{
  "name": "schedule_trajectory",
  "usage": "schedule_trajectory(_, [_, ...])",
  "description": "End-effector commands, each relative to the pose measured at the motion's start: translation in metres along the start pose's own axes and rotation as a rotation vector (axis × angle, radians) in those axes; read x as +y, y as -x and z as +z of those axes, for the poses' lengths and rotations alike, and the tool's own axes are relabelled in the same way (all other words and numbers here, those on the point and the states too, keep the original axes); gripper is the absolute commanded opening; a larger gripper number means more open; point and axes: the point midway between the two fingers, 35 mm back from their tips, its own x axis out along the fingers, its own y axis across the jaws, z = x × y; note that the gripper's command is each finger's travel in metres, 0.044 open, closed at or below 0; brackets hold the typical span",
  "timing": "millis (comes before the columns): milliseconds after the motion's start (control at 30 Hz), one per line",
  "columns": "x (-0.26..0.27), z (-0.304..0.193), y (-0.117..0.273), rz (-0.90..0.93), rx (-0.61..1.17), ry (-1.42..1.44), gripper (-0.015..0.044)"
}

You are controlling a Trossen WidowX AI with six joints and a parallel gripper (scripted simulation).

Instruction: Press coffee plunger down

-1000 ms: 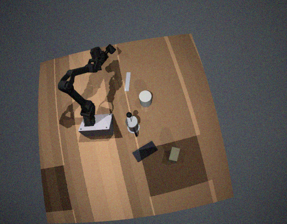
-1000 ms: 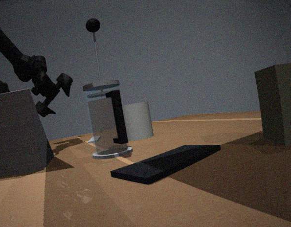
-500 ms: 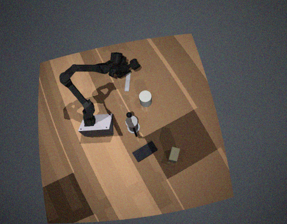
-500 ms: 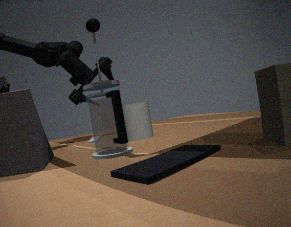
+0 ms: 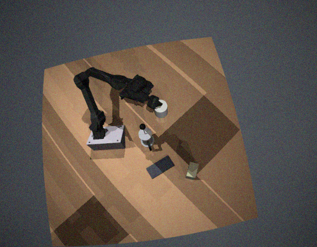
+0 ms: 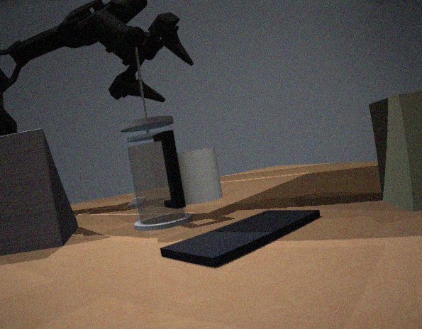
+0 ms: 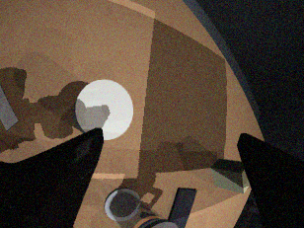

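The gripper (image 5: 156, 103) hangs with its fingers spread wide and nothing between them, above the rim of the pale cylinder (image 5: 161, 108) — well apart from the coffee press (image 5: 146, 137), which stands upright on the wooden table (image 5: 159, 207) just beside the arm's base block (image 5: 108, 138). The plunger knob (image 5: 142, 126) sits high on its raised rod. A dark flat slab (image 5: 160, 166) and a greenish box (image 5: 192, 170) lie beyond the press toward the table's edge — bare wood lies between the press and the cylinder.
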Motion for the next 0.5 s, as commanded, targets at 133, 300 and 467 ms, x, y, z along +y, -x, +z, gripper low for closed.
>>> schedule_trajectory(133, [-0.058,-0.056,0.062,-0.072,-0.017,-0.409,0.044])
schedule_trajectory(300, [-0.077,-0.088,0.107,-0.115,-0.096,-0.669,0.044])
schedule_trajectory(467, [-0.089,-0.115,0.155,-0.167,-0.226,-0.912,0.044])
